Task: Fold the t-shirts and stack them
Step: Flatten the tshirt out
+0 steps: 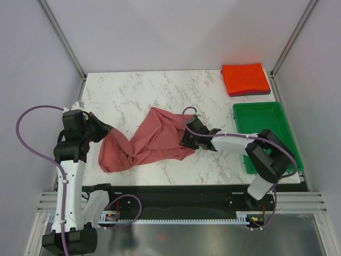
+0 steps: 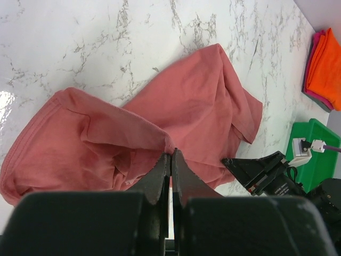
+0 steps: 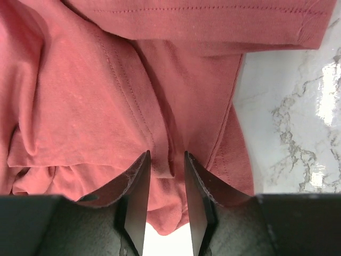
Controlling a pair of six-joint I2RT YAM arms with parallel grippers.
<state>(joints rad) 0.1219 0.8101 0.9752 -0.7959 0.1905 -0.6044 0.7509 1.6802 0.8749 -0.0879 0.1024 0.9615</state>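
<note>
Top view: rose-red t-shirt (image 1: pixel 154 141) crumpled mid-table between both arms; orange-red t-shirt (image 1: pixel 245 77) folded at far right. Left wrist: left gripper (image 2: pixel 171 154) clenched on a raised fold, apparently anchoring it; right wrist: right gripper (image 3: pixel 166 157) unclenched, jaws apart astride the hem, seemingly seeking purchase.

Fig.: green plastic tray (image 1: pixel 261 120) at right edge of white marble-pattern tabletop (image 1: pixel 133 96), nr. near-right corner, long side parallel w/ edge.
</note>
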